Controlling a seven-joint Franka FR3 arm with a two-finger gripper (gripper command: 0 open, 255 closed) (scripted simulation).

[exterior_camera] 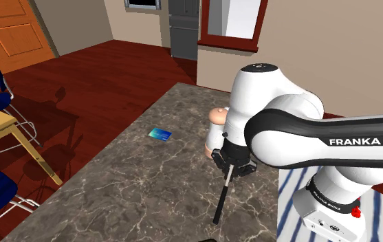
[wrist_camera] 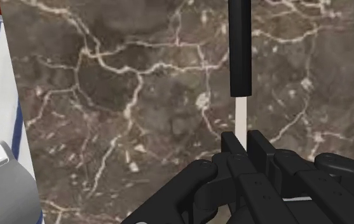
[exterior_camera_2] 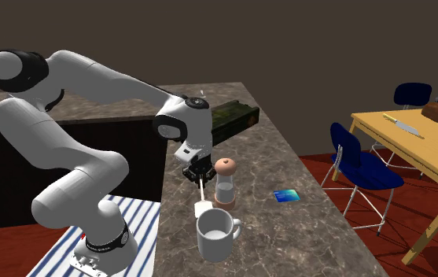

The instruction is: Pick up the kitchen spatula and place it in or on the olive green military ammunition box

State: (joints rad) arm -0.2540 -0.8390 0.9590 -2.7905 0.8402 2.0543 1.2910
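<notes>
- Gripper (wrist_camera: 244,139) pinches the spatula (wrist_camera: 239,57) by its white shaft over the marble counter (wrist_camera: 105,95), frame's centre right.
- Second exterior view adds the olive ammunition box (exterior_camera_2: 233,116), upper centre, one end hidden behind the arm.

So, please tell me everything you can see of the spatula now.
The spatula is long and thin: a black handle, then a slim white shaft. The black gripper is shut on that shaft. In the second exterior view a flat white end shows below the gripper, beside a white mug. It slants down from the gripper toward the dark marbled counter.
</notes>
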